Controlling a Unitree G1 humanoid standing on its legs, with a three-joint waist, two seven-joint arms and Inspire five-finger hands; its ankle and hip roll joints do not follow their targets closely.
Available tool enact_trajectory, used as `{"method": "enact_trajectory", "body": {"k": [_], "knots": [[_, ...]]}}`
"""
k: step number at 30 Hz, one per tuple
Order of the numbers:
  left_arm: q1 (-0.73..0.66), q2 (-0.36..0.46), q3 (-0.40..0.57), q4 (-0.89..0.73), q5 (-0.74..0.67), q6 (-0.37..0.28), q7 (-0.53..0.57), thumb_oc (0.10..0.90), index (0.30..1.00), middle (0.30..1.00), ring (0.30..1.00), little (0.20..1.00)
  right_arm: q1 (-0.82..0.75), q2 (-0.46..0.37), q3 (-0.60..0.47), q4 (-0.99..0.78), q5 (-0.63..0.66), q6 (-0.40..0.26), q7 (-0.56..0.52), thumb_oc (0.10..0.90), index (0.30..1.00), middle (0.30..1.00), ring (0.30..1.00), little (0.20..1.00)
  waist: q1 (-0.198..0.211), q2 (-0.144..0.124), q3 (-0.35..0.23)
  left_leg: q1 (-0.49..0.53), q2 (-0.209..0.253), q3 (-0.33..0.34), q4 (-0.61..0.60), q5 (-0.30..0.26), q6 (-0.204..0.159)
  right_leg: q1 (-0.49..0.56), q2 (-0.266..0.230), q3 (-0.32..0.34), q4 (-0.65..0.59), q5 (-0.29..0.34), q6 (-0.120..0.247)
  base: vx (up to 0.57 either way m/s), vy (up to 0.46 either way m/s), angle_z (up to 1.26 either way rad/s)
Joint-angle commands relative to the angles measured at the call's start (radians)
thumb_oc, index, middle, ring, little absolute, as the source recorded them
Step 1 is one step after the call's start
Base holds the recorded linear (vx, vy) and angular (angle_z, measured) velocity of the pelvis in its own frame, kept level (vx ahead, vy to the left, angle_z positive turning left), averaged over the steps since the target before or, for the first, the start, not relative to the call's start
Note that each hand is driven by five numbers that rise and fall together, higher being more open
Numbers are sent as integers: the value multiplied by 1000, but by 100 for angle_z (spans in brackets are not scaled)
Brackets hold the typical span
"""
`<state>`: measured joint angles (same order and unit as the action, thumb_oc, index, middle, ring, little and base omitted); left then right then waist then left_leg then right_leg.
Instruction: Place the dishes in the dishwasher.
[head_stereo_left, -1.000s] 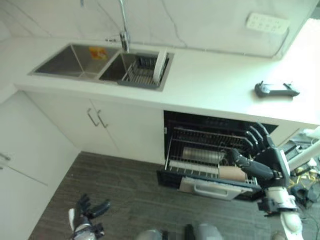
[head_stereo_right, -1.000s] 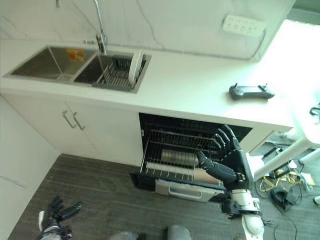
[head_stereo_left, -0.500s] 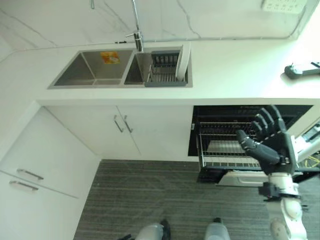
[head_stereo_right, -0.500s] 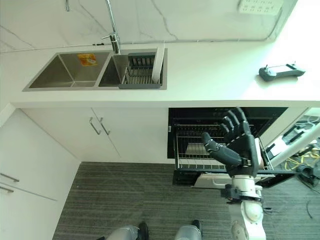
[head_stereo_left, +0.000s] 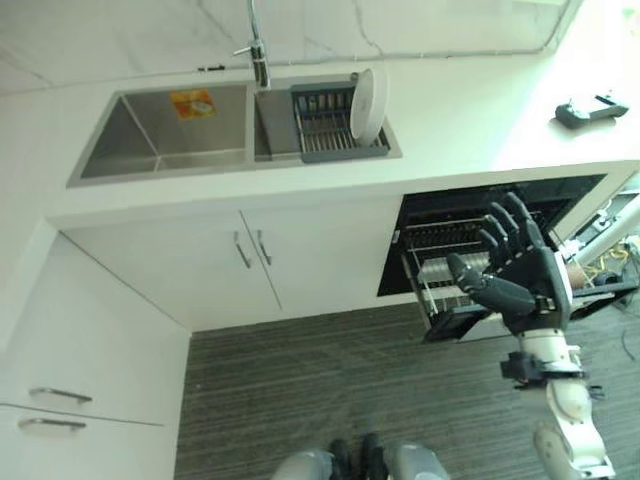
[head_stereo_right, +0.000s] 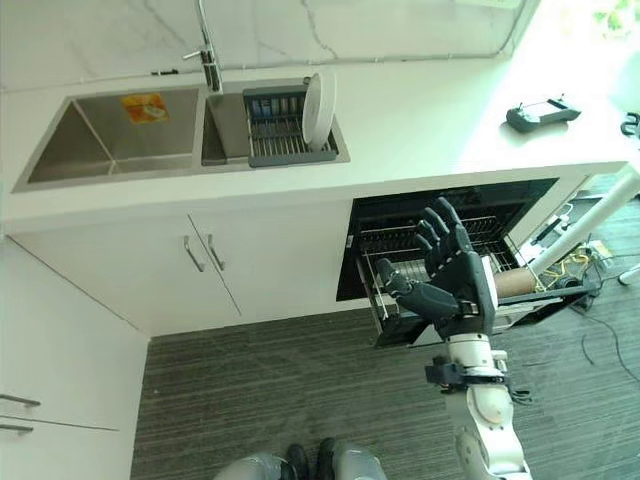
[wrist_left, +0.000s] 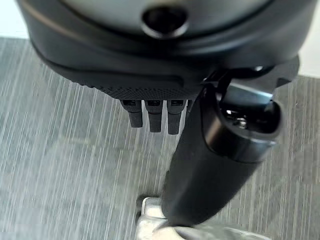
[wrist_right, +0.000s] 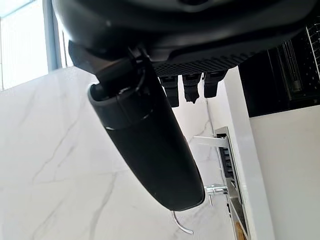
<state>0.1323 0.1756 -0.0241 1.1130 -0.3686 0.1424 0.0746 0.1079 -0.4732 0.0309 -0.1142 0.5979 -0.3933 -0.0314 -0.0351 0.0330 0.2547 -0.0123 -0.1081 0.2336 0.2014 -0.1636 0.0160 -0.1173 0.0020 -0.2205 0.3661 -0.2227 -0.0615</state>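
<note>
Left eye view puts the right hand (head_stereo_left: 520, 275) nearest, raised with fingers spread apart and holding nothing, in front of the open dishwasher (head_stereo_left: 480, 215). Its pulled-out rack (head_stereo_left: 440, 275) sits partly hidden behind that hand. Left wrist view shows the left hand (wrist_left: 165, 75) over grey striped floor (wrist_left: 60, 165), fingers straight, empty. Farther back, on the white surface (head_stereo_left: 450, 110), a double sink (head_stereo_left: 170, 130) holds a dark drying rack (head_stereo_left: 325, 120) with 1 white plate (head_stereo_left: 368, 92) standing upright in it. A dark handheld controller (head_stereo_left: 592, 108) lies well apart at the surface's right end.
</note>
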Motion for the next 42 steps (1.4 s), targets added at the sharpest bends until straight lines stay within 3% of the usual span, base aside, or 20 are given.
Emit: {"method": "enact_trajectory", "body": {"k": [1,3,4,5,9,13,14,15,17,20,21,22,23,24,27,31,34,42], "knots": [[-12,6,-3,-19,42,-16,28,800,900,900,900,900,-116,-27,-72,-84,-8,-84,10,800,900,900,900,900,22,-59,23,-83,87,-26,384,-80,0,111,-35,5,-66,-44,57,114,-152,23],[-6,-3,-3,-25,52,-14,36,800,900,900,900,900,-132,-15,-60,-69,-20,-74,22,800,900,900,900,900,35,-62,38,-132,85,-43,359,-35,7,121,-31,29,-66,-36,49,155,-33,23],[-2,-8,-1,-29,53,-6,48,800,900,900,900,900,-139,-6,-50,-67,-33,-63,20,800,900,900,900,900,40,-63,40,-123,87,-51,293,-16,9,131,-29,43,-66,-43,51,326,101,-43],[5,-11,3,-20,47,-4,62,800,900,900,900,900,-151,-4,-30,-67,-40,-50,12,800,900,900,900,900,50,-58,40,-118,95,-83,125,58,-12,146,-22,63,-66,-59,54,337,137,-70],[23,-25,21,26,23,-35,86,800,900,900,900,900,-171,-7,-2,-61,-56,-78,-5,800,900,900,900,900,77,-31,34,-235,122,-206,99,98,-51,173,10,103,-66,-87,58,327,199,-29],[39,-14,34,58,58,-38,108,800,900,900,900,900,-173,-9,-10,-89,-76,-104,-41,800,900,900,900,900,92,-24,-2,-216,97,-186,99,26,2,239,-29,80,-66,-94,97,498,330,-74],[34,6,38,74,78,-48,112,800,900,900,900,900,-167,10,-3,-101,-92,-120,-68,800,900,900,900,900,86,-14,-9,-166,63,-205,99,-33,59,237,-49,39,55,52,144,436,325,-50],[27,17,38,76,76,-47,114,800,900,900,900,900,-164,24,12,-112,-100,-133,-79,800,900,900,900,900,79,-9,4,-134,38,-221,99,-60,93,124,-73,34,285,85,164,420,318,-20],[22,22,33,75,63,-50,123,800,900,900,900,900,-165,35,19,-116,-117,-143,-83,800,900,900,900,900,76,-4,13,-118,29,-226,99,-71,104,56,-79,33,362,95,167,113,77,14],[9,31,30,67,44,-47,135,800,900,900,900,900,-184,33,31,-108,-132,-177,-98,800,900,900,900,900,77,15,27,-98,50,-222,99,-80,99,16,-102,11,231,66,150,61,-79,-7],[0,39,34,64,35,-43,132,800,900,900,900,900,-198,26,36,-97,-142,-200,-112,800,900,900,900,900,81,22,38,-91,64,-222,99,-82,91,26,-112,6,109,60,146,37,-202,-27],[-8,46,33,65,11,-44,127,800,900,900,900,900,-219,18,40,-91,-147,-212,-124,800,900,900,900,900,81,26,42,-85,79,-217,99,-88,84,23,-134,8,-29,92,152,43,-239,-30],[-9,45,30,65,-10,-47,127,800,900,900,900,900,-233,16,43,-90,-145,-217,-128,800,900,900,900,900,80,26,45,-76,86,-211,99,-98,81,9,-153,15,-66,115,162,60,-291,-36],[-6,42,27,59,-43,-51,133,800,900,900,900,900,-252,18,45,-93,-149,-215,-132,800,900,900,900,900,81,20,44,-63,99,-199,99,-115,76,-20,-177,40,-66,122,182,88,-313,-46],[4,30,29,57,-44,-62,156,800,900,900,900,900,-254,8,37,-114,-196,-199,-167,800,900,900,900,900,93,-3,29,-56,109,-191,99,-109,55,-5,-176,46,-66,60,193,133,-349,-48],[0,28,25,59,-9,-59,147,800,900,900,900,900,-282,-18,51,-106,-238,-211,-245,800,900,900,900,900,108,-19,31,-62,163,-179,99,-86,16,14,-171,9,-66,28,169,47,-310,-6],[1,13,2,66,12,-68,147,800,900,900,900,900,-279,-36,29,-118,-231,-213,-303,800,900,900,900,900,98,-13,27,-67,188,-180,99,-77,-10,19,-166,-15,-66,12,152,7,-166,1],[18,6,3,82,28,-77,161,800,900,900,900,900,-240,-31,26,-114,-218,-239,-252,800,900,900,900,900,74,-11,-4,-40,202,-165,99,-81,-39,25,-146,-9,-66,-6,133,26,-142,-4]]}}
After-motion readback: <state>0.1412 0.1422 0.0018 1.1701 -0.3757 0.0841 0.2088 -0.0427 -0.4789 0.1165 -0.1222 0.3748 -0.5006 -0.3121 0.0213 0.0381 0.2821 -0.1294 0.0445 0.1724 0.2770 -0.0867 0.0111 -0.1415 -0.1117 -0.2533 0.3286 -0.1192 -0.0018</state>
